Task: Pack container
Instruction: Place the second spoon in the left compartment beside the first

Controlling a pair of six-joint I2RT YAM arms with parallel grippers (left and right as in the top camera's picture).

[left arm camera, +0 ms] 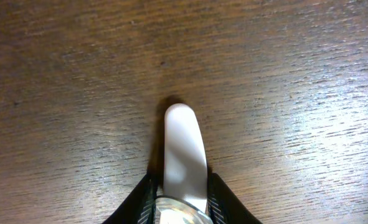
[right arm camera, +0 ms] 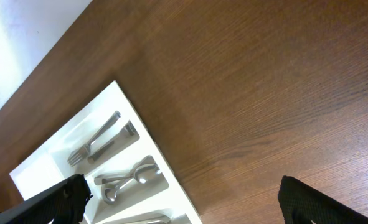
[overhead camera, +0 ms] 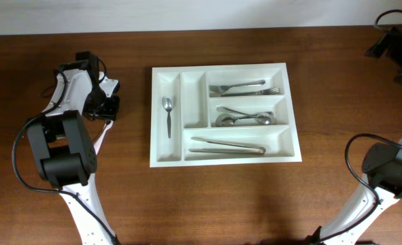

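The container (overhead camera: 221,69) is a white cutlery tray in the middle of the table, also seen at the lower left of the right wrist view (right arm camera: 165,155). It holds a teaspoon (overhead camera: 167,113), forks (overhead camera: 245,88), spoons (overhead camera: 245,118) and long pieces (overhead camera: 228,146). My left gripper (overhead camera: 107,112) is down at the tabletop left of the tray. In the left wrist view the left gripper (left arm camera: 182,182) has its jaws against both sides of a white-handled utensil (left arm camera: 184,143), whose rounded end sticks out over the wood. My right gripper (right arm camera: 184,200) stands wide open above bare wood right of the tray, holding nothing.
The left arm's dark body (overhead camera: 61,146) occupies the table's left side. The right arm's base (overhead camera: 388,167) sits at the lower right, its gripper (overhead camera: 393,43) at the far right corner. A pale wall (overhead camera: 201,12) runs along the back edge.
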